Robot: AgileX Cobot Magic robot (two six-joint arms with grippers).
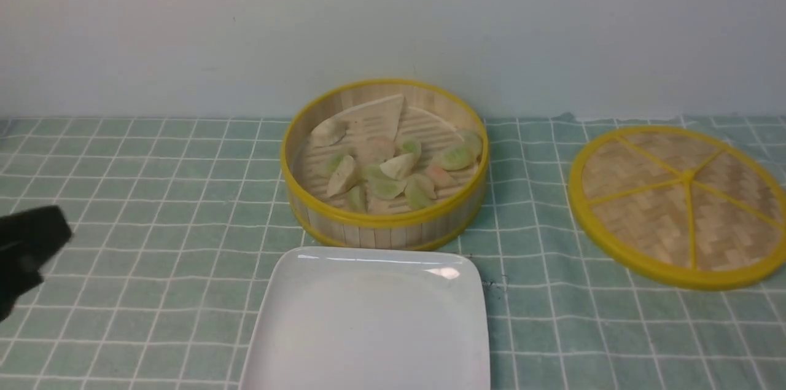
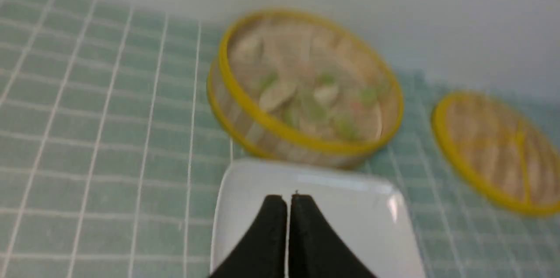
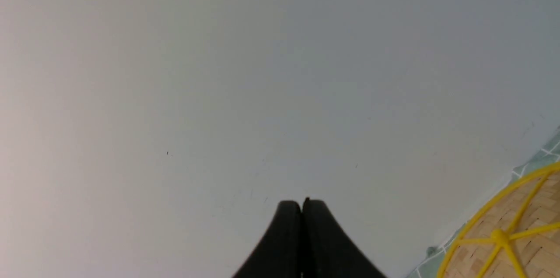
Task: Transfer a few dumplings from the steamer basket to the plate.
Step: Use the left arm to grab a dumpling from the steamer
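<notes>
The left gripper (image 2: 288,201) was pressed shut, its two black fingers meeting along a hairline seam, and it had hold of nothing. From the front it showed only as a dark shape at the far left, well apart from everything the task concerned. Ahead of its tips lay the glossy white square plate (image 2: 350,225), and just past the plate's far edge stood the bamboo steamer basket (image 2: 262,124), the two nearly touching. The dumplings (image 1: 393,172) lay inside the basket, a loose pile of pale green, pink and cream crescents on the slatted floor, farther from the gripper than the plate and clear of its fingers. A flat cream wedge-shaped sheet (image 1: 377,117) rested at the back of the basket. The woven lid (image 1: 681,206) with yellow spokes lay flat on the green checked tablecloth (image 1: 153,193), beyond the basket from the left gripper and apart from it. The right gripper (image 3: 302,203) was likewise closed tight and empty, pointed at the pale wall (image 3: 262,72), with the lid well below it.
</notes>
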